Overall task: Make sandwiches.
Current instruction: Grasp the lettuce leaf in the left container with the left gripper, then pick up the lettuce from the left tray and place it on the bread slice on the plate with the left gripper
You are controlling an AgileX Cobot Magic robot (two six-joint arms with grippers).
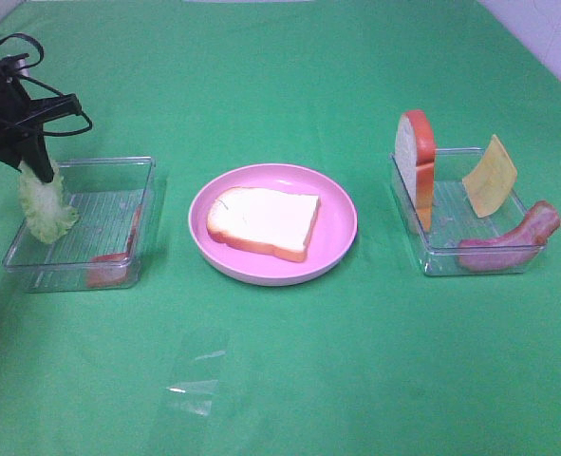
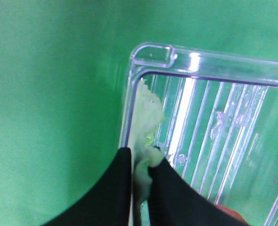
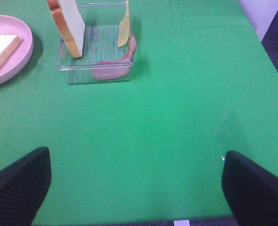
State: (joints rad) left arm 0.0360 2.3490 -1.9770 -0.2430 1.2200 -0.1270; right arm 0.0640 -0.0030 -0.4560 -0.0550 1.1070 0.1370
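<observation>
One white bread slice (image 1: 264, 221) with an orange-brown crust lies flat on the pink plate (image 1: 337, 237) at the centre. My left gripper (image 1: 41, 171) is shut on a pale green lettuce leaf (image 1: 46, 206) and holds it hanging over the left clear tray (image 1: 142, 180); the left wrist view shows the leaf (image 2: 146, 125) pinched between the black fingers (image 2: 171, 193). Tomato slices lie in that tray. The right tray (image 1: 432, 261) holds an upright bread slice (image 1: 417, 161), a yellow cheese square (image 1: 490, 176) and bacon (image 1: 508, 245). My right gripper (image 3: 136, 183) is open and empty, well away from that tray.
A green cloth covers the table. A scrap of clear plastic film (image 1: 196, 380) lies on the cloth in front of the plate. In the right wrist view the table's edge and a dark floor (image 3: 275, 47) show beyond the cloth.
</observation>
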